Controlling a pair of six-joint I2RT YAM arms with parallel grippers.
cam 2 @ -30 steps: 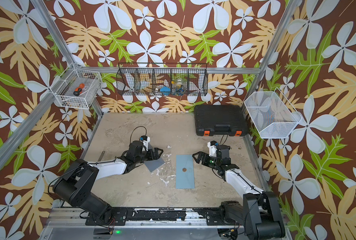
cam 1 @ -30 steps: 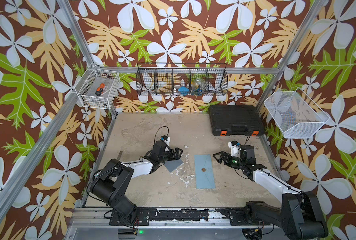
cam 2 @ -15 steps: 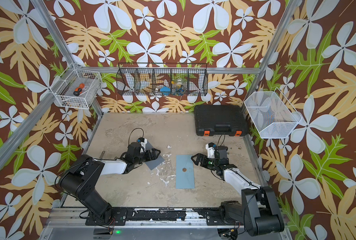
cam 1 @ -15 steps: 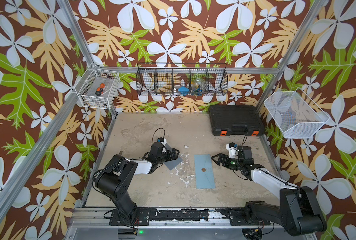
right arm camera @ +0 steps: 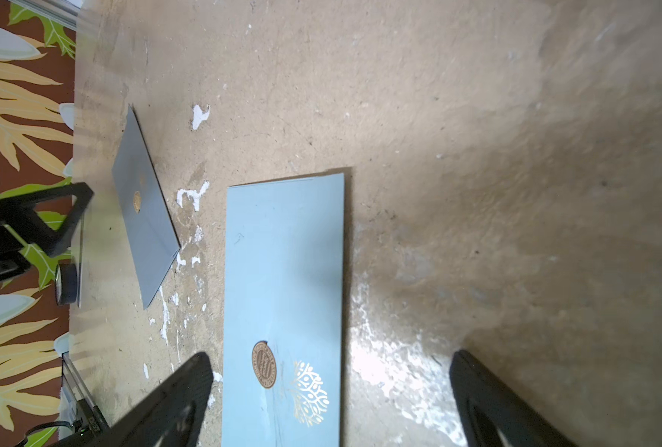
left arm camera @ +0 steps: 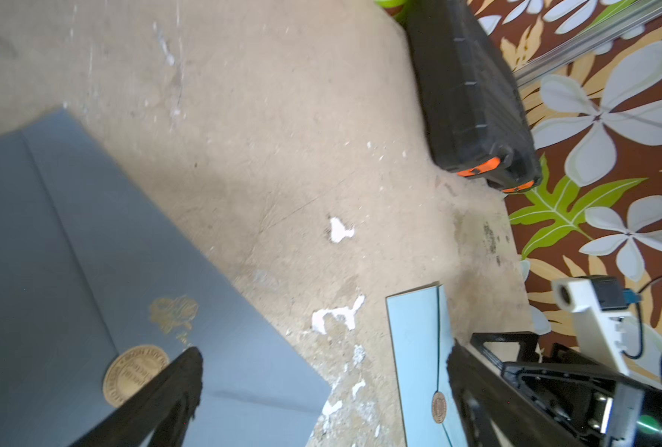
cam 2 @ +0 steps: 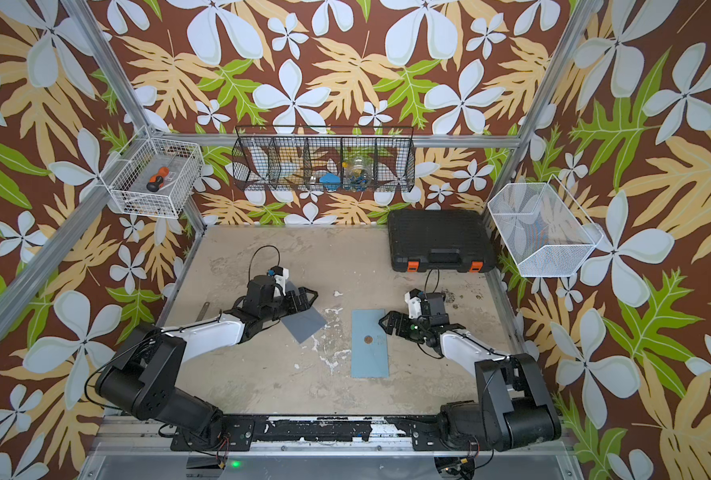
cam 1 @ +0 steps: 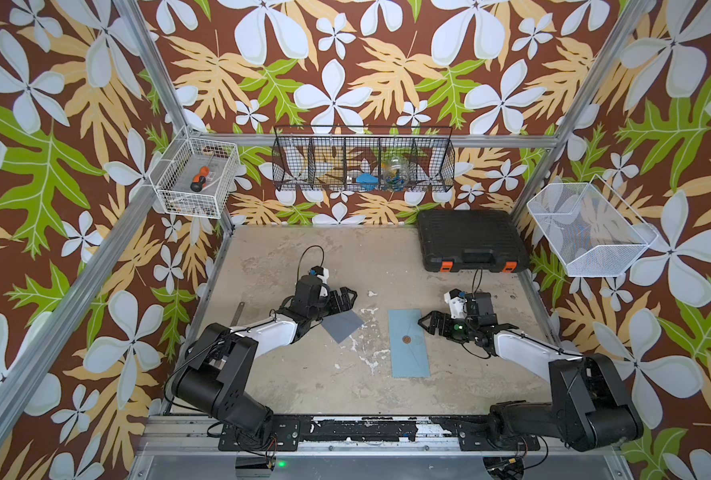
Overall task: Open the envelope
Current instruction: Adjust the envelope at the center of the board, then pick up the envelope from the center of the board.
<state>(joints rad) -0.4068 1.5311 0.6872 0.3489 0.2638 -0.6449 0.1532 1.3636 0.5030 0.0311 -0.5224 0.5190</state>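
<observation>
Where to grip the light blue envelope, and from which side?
Its long edge facing the right gripper, level with the round seal. The light blue envelope lies flat and thin on the table, so a top pinch finds nothing; probably slide one of the open fingers low under that edge, coming from the right arm's side.

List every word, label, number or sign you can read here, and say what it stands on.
Nothing can be read outright.
Tan seal on the grey envelope: ringed lettering, too blurred to read.
Copper seal on the blue envelope: lettering, too blurred to read.
Gold tree emblem on the blue envelope: an ornament, no words.
</observation>
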